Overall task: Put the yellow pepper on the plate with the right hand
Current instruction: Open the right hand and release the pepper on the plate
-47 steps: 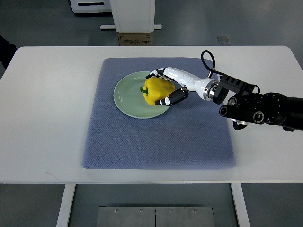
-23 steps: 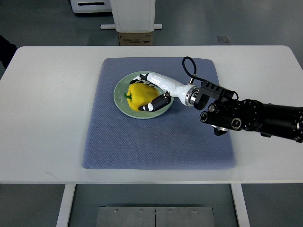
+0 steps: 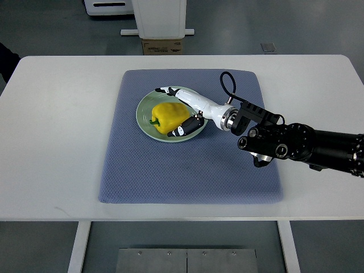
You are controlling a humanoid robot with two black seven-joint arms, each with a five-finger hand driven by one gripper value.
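Note:
The yellow pepper [image 3: 166, 116] with its green stem lies on the pale green plate [image 3: 142, 108], which sits on the blue-grey mat [image 3: 187, 170]. My right hand [image 3: 166, 111] reaches in from the right and brackets the pepper. Its white fingers [image 3: 165, 90] are stretched out above the pepper with a strip of plate showing between them. The dark thumb [image 3: 183, 128] lies at the pepper's lower right side. The hand looks open, with the pepper resting on the plate. My left arm does not show.
The mat lies on a white table [image 3: 51, 131]. My black right forearm [image 3: 301, 145] hovers over the mat's right part. Behind the far table edge stand a cardboard box [image 3: 162, 47] and a white pedestal [image 3: 159, 17].
My right hand carried the pepper leftward and down onto the plate's middle. The fingers have since lifted off the pepper's top side.

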